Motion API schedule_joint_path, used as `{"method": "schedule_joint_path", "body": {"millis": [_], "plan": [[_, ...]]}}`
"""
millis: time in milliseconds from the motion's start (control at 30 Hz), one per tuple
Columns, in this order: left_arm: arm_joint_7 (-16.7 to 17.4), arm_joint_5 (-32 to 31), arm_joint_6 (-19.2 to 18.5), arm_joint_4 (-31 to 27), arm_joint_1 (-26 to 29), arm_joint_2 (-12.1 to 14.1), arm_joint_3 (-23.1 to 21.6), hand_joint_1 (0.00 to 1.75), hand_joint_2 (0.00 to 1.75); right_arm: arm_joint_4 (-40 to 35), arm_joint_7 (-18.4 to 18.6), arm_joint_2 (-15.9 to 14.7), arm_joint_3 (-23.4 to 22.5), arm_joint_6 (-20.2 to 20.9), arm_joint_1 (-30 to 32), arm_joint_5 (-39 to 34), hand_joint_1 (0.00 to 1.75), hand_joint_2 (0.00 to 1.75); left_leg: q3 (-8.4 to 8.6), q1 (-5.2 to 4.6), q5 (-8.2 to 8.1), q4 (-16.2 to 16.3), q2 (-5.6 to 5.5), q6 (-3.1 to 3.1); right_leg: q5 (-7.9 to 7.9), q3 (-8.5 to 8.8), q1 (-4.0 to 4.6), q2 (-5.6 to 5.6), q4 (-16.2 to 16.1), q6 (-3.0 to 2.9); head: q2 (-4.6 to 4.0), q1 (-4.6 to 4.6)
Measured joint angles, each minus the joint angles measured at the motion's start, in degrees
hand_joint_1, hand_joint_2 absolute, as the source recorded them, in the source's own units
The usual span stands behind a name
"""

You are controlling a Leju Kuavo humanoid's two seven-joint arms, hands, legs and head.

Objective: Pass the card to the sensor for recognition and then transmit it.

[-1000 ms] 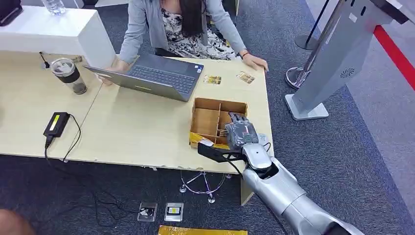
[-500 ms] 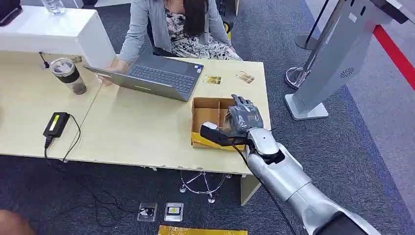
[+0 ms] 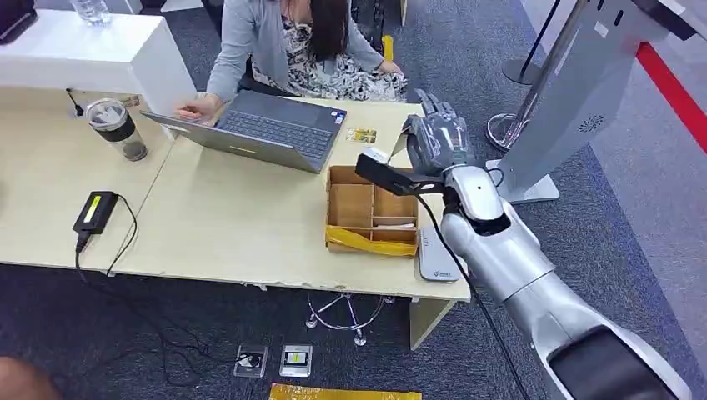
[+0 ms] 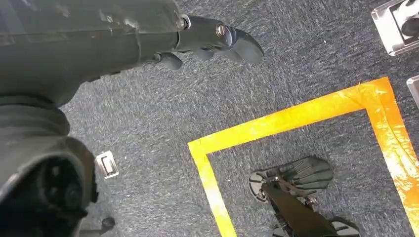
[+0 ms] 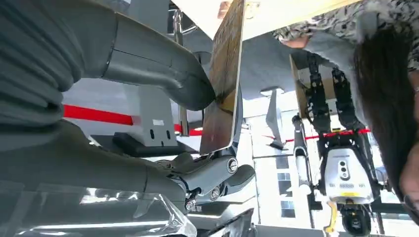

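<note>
Above the far edge of the wooden box, our right hand pinches the card between thumb and fingers, by one end, which we judge leaves most of its face free for reading. The card's long axis runs out from the hand, its free end down toward the table. Below the wrist lies the white sensor. Our left hand hangs over the carpet, holding nothing, fingers loosely apart.
</note>
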Motion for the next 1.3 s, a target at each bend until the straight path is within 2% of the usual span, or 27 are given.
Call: {"method": "schedule_joint_path", "body": {"millis": [167,533,1300], "plan": [[0.0,0.0,0.0,0.0,0.0,-0.1,0.0,0.00,0.00,3.6,-0.7,1.2,0.2,-3.0,-1.4,-0.4,1.75,1.75,0.01,0.00,0.00,0.0,0.00,0.00,0.00,0.00,0.00,-0.01,0.0,0.00,0.00,0.00],[0.0,0.6,0.2,0.0,0.0,-0.5,0.0,0.00,0.00,10.1,-1.3,3.4,0.4,-6.0,-1.5,-1.1,1.75,1.75,-0.01,0.00,0.00,0.0,-0.01,0.00,0.00,0.00,0.00,-0.05,0.0,0.00,0.00,0.00],[0.4,0.8,0.6,0.0,0.0,-0.5,0.0,0.00,0.00,16.8,-2.2,5.6,0.5,-7.9,-2.1,-1.8,1.75,1.75,-0.02,0.00,0.00,0.0,-0.01,0.00,0.00,-0.01,0.00,-0.08,0.0,0.00,0.00,0.00]]}}
